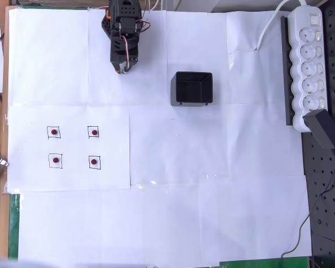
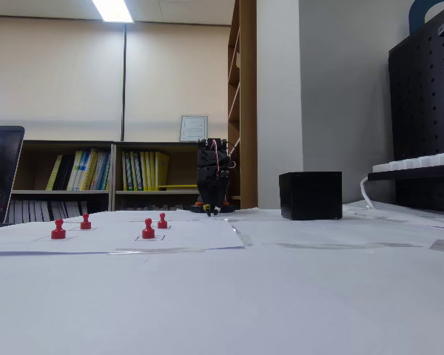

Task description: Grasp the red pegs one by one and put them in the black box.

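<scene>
Several red pegs stand upright on the white paper at the left, each inside a thin printed square. In the overhead view one peg is at the far left of the group and another peg at its near right. The fixed view shows them low at the left, such as one peg. The black box sits open-topped right of centre with nothing visible in it. My gripper hangs shut and holds nothing, tip down at the folded arm, left of the box and far from the pegs.
A white power strip and a black adapter lie along the right edge, beside a black pegboard. A laptop stands at the left in the fixed view. White paper covers the table between pegs and box.
</scene>
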Controlling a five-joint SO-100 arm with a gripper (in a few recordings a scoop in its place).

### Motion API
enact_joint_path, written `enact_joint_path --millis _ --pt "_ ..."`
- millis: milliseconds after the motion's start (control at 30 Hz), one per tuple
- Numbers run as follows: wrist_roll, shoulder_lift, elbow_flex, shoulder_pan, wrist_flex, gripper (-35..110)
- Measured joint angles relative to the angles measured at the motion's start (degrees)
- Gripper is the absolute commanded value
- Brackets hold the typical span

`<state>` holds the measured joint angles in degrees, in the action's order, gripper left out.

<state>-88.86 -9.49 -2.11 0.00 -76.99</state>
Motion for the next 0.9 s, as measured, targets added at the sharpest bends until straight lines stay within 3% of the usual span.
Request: enact_joint_path --millis 800,900 --pt "-1.8 0.0 0.0 0.0 0.0 0" --pt "5.1 2.3 0.0 1.1 3.7 0"
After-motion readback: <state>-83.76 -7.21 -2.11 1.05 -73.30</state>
